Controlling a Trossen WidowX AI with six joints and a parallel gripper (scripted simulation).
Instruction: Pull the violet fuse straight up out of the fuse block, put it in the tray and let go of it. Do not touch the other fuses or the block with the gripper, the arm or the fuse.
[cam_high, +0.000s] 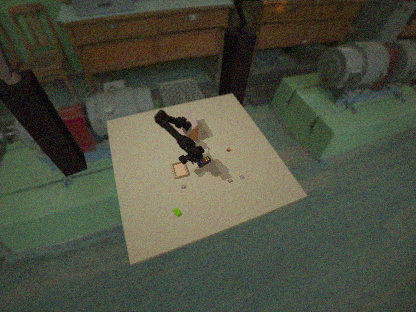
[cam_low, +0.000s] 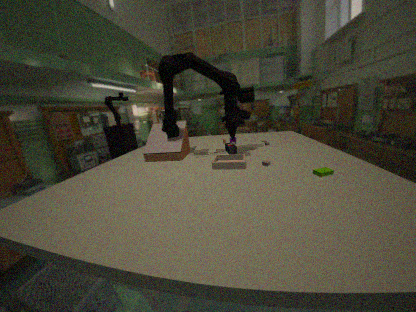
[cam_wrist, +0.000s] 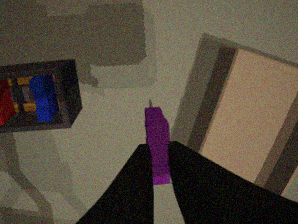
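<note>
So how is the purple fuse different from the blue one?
The violet fuse is pinched in the gripper, out of the fuse block; the blue fuse sits in its slot there. The violet fuse hangs over bare table beside the tray. Both look like small, flat blades.
</note>
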